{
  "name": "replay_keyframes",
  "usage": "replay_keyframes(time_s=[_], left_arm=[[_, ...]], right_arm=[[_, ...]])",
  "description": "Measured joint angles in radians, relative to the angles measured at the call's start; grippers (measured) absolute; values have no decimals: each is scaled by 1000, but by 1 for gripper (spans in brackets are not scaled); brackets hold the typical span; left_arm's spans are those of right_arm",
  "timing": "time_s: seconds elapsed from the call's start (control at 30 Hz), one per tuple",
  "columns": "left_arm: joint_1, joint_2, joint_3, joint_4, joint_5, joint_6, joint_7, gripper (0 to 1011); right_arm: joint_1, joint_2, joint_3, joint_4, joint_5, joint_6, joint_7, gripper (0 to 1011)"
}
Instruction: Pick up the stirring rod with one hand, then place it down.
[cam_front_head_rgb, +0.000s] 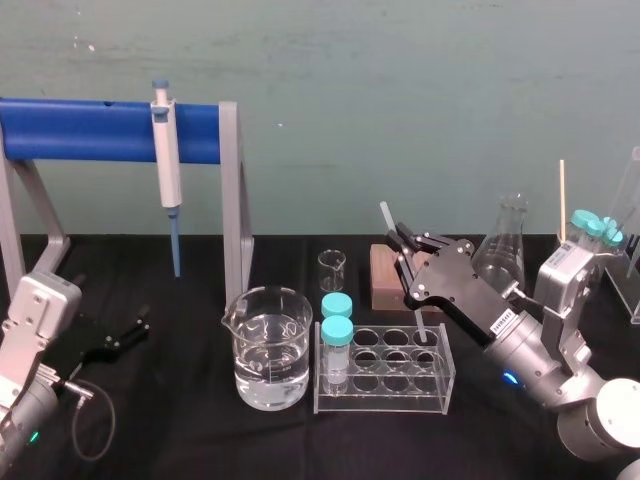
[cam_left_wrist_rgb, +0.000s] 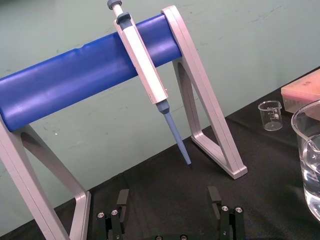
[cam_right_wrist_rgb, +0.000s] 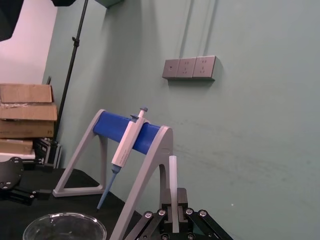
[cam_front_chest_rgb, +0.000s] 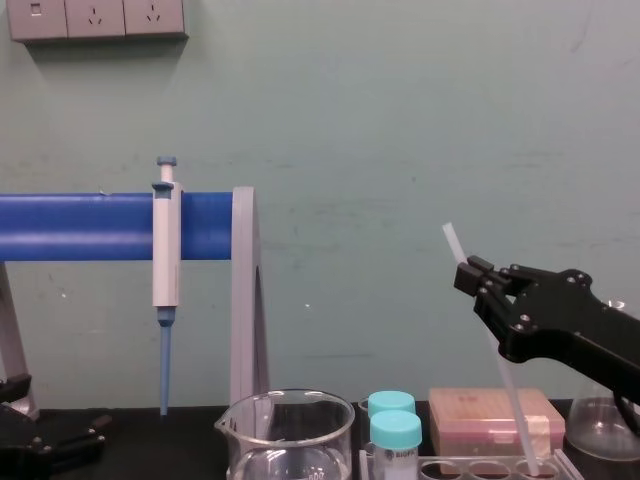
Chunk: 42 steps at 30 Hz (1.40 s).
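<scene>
Clamping tilted stirring rod (cam_front_head_rgb: 387, 215), right tool (cam_front_head_rgb: 402, 241) raised

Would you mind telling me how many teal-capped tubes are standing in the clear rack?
2. One teal-capped tube stands in the left column of the clear rack; the second teal-capped tube stands directly behind it.

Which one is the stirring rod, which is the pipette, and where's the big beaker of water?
stirring rod (cam_front_chest_rgb: 509, 400), chest view, on its lower shaft.
pipette (cam_front_head_rgb: 165, 150), head view, on its white body.
beaker (cam_front_head_rgb: 300, 335), head view, on its glass wall.
</scene>
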Motion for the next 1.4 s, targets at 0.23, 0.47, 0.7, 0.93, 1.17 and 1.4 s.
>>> replay_keyframes(time_s=[0.23, 0.47, 0.7, 0.93, 1.17, 1.4], left_arm=[[0, 0, 0, 0, 0, 0, 0, 1000], [0, 0, 0, 0, 0, 0, 0, 1000], [0, 0, 0, 0, 0, 0, 0, 1000], [0, 0, 0, 0, 0, 0, 0, 1000], [0, 0, 0, 0, 0, 0, 0, 1000], [0, 0, 0, 0, 0, 0, 0, 1000]], right_arm=[[14, -7, -1, 53, 40, 13, 24, 60], [29, -11, 3, 108, 70, 26, 46, 60], [36, -13, 3, 141, 77, 28, 54, 60], [36, -11, 1, 147, 68, 32, 52, 60], [35, -11, 1, 147, 67, 32, 51, 60], [35, -11, 1, 146, 68, 32, 51, 60]])
